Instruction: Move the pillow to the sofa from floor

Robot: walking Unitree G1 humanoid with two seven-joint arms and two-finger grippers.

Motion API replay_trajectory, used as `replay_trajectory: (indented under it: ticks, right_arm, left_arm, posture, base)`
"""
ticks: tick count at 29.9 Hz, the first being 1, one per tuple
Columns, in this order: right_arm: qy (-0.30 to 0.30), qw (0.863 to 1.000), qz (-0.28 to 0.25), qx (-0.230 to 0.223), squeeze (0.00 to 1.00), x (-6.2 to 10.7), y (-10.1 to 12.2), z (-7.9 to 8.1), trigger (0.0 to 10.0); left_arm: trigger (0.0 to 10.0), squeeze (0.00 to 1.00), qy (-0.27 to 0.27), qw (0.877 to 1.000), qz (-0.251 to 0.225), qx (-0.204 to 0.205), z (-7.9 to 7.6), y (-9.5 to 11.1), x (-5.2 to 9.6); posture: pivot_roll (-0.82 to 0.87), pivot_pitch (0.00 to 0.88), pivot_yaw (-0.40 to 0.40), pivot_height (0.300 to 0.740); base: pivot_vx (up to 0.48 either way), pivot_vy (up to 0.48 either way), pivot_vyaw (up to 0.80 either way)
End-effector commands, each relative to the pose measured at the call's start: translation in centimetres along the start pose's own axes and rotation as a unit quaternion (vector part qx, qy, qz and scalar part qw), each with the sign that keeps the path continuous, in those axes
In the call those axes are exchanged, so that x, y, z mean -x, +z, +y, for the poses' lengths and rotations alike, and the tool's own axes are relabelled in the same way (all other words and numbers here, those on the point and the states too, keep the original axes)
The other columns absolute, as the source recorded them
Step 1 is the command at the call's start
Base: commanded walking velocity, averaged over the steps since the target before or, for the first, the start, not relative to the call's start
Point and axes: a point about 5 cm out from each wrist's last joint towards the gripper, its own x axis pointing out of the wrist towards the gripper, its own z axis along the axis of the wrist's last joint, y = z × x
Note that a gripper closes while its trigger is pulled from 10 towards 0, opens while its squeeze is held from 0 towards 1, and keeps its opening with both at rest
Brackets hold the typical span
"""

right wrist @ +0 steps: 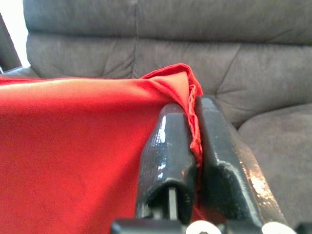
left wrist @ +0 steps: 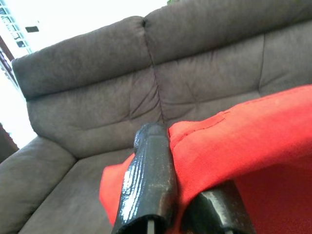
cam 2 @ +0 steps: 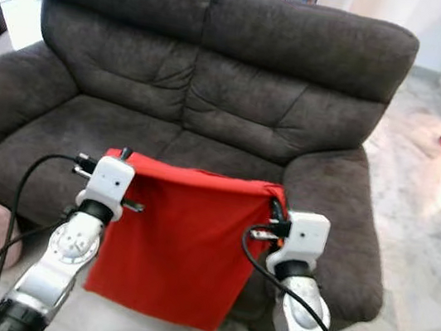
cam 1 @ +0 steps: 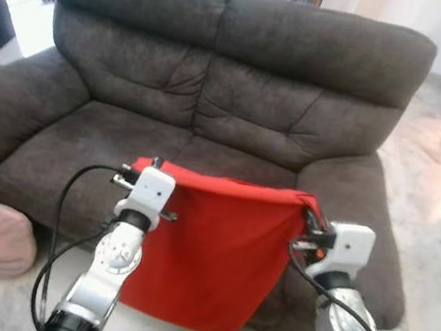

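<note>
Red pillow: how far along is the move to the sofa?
Done: the red pillow is off the floor, hanging by its top corners. In hand: left claw and right claw are each shut on a corner, holding it in front of the sofa seat. Left: carry it forward over the cushion and release.

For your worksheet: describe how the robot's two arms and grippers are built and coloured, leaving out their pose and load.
Both arms are silver metal with round joints and white box-shaped wrist housings. Black cables loop along each. The left gripper and the right gripper each have two long, glossy black fingers.
</note>
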Motion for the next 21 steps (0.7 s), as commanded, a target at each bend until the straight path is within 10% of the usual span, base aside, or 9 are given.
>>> replay_trajectory:
  ticks: [1,21]
  right_arm:
    - [-0.008,1.000,-0.028,0.009,0.00,-0.12,1.11,-0.54,10.0]
    - [-0.012,0.999,-0.036,0.009,0.00,-0.30,1.43,-0.54,10.0]
  left_arm:
    - [10.0,0.00,0.019,0.998,-0.057,0.008,0.65,2.33,-0.90]
    - [10.0,0.00,-0.016,0.997,-0.078,0.021,0.59,3.03,-0.39]
  posture:
    - [0.11,0.000,-0.051,0.740]
    - [0.10,0.000,-0.047,0.740]
  base:
    - [0.000,-0.296,0.00]
    - [0.000,-0.044,-0.12]
